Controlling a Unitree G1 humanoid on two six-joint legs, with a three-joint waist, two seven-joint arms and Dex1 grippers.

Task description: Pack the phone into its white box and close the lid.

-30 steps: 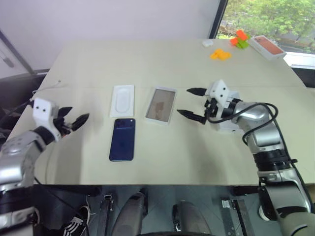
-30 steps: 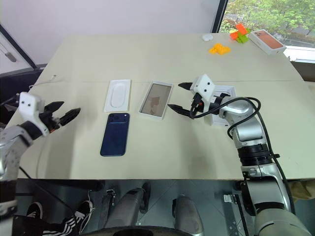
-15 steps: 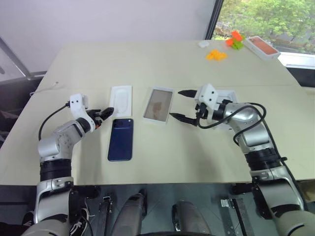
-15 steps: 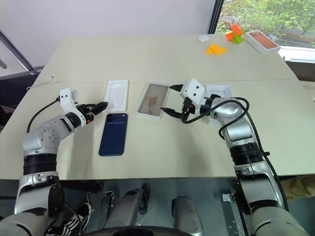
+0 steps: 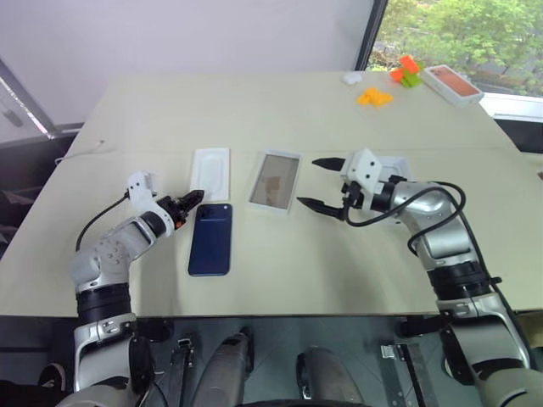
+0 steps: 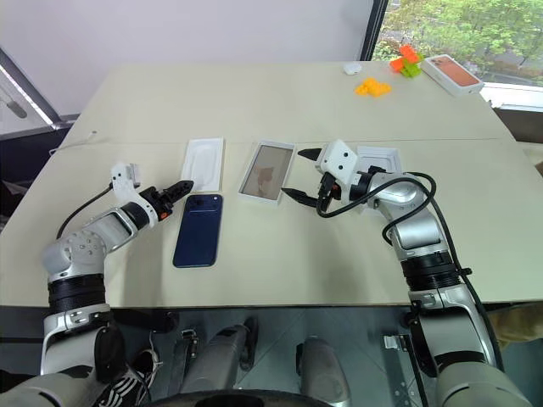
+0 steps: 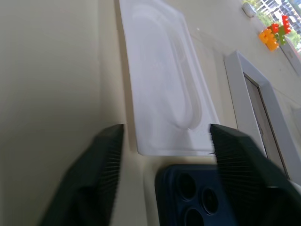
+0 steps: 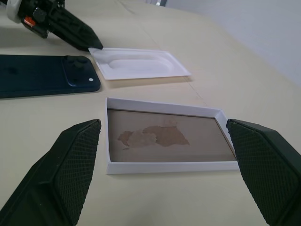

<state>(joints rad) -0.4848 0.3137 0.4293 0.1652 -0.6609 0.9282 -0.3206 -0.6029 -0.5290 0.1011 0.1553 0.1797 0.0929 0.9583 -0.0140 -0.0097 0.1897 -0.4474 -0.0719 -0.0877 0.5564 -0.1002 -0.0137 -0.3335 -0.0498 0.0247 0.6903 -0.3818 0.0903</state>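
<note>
Smooth cream tabletop (image 5: 280, 110) holds the shiny flat phone (image 5: 210, 238) (dark blue); both claws gape, holding nothing.

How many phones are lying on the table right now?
1. The phone lies back up near the front edge, just in front of the insert tray and left of the open box, with the left claw at its camera corner. None seems hidden.

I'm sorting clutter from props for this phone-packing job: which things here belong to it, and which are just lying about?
Belong to the job:
phone
open white box
insert tray
second white box part

Lying about:
yellow-orange blocks
red-and-green blocks
box with orange-red top
small white object
</note>
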